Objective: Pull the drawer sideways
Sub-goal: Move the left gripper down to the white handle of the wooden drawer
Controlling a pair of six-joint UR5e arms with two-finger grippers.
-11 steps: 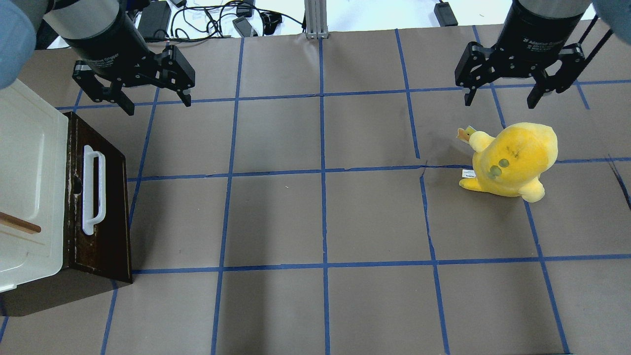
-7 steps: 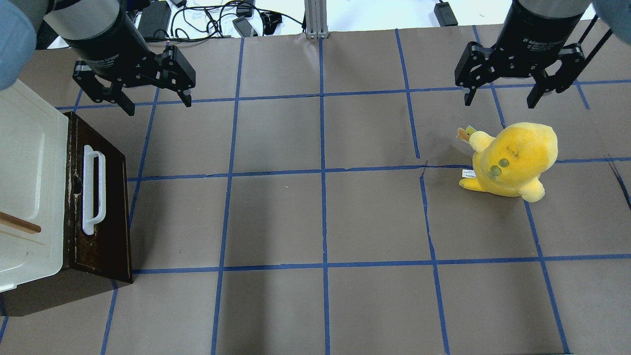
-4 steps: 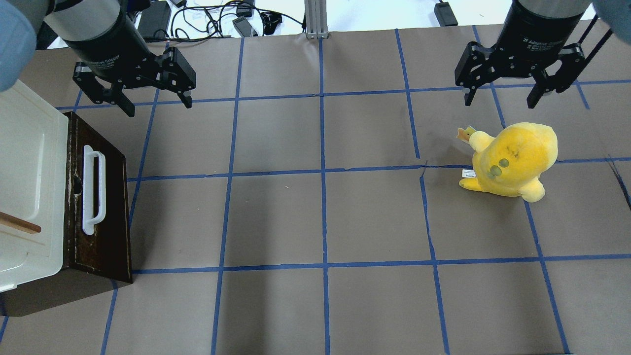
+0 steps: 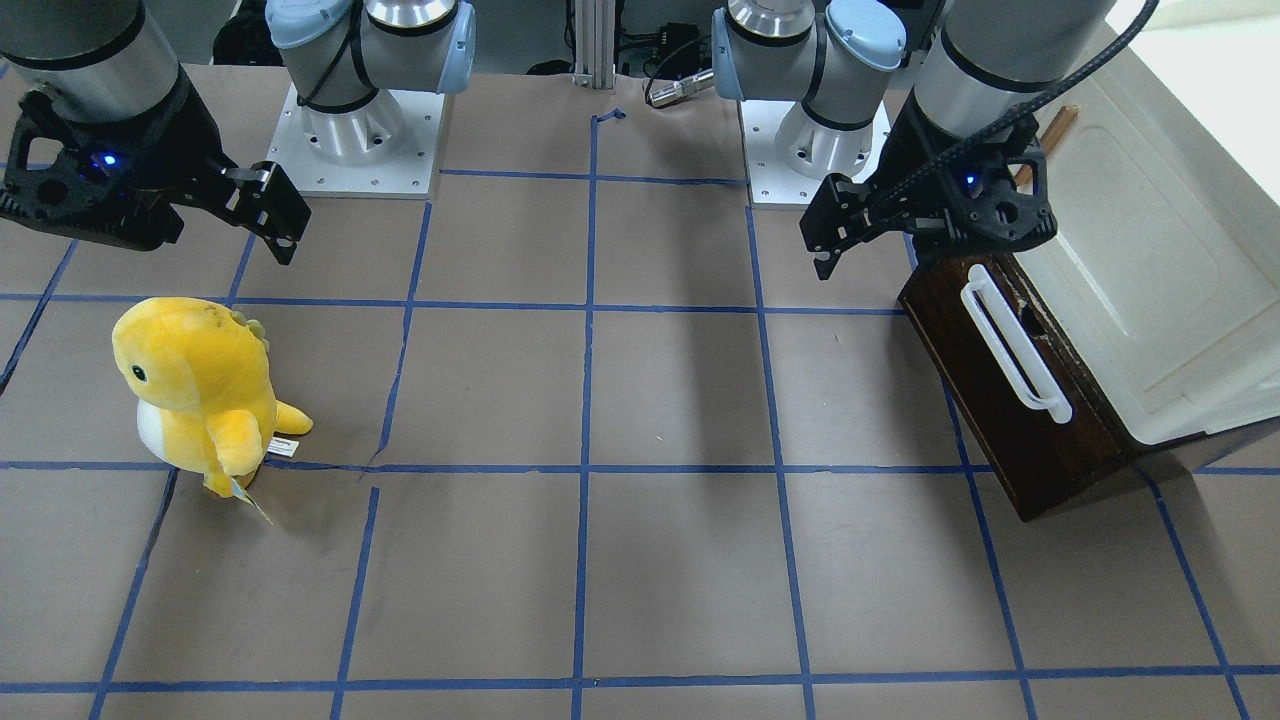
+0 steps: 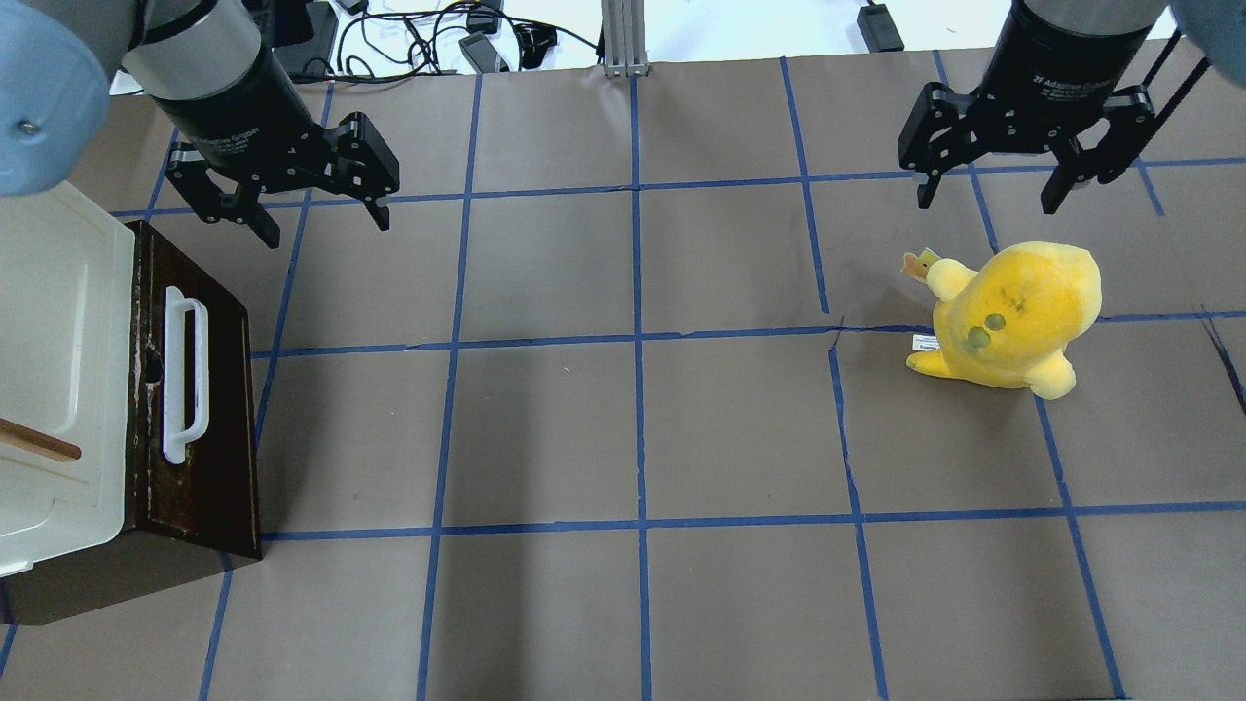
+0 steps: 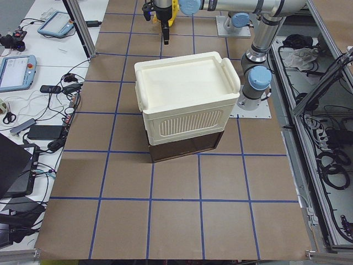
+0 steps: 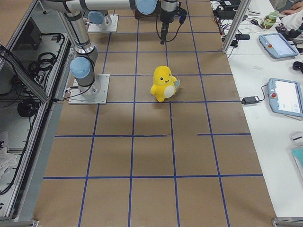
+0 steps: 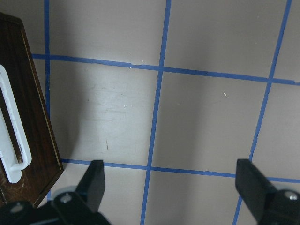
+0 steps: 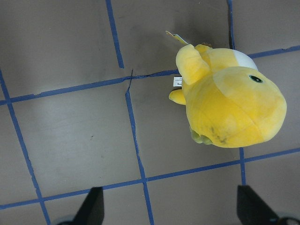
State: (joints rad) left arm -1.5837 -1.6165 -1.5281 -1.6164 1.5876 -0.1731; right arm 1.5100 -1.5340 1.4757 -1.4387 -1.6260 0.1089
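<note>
Approach stage: my left gripper [image 5: 325,230], wide open and empty, hung upper left; next, I judged, it had to straddle the drawer [image 5: 222,409] by its white handle [image 5: 185,375].

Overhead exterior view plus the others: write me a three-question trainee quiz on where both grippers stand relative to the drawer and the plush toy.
1. Which is nearer the dark brown wooden drawer with its long white plastic bar handle: the left gripper or the right gripper?
2. True or false: the left gripper is shut on the handle.
3. What does the right wrist camera show below the right gripper? A) a yellow plush toy B) a red cup C) a metal spoon

Key: 1 the left gripper; 2 false, it is open and apart from the handle; 3 A.
</note>
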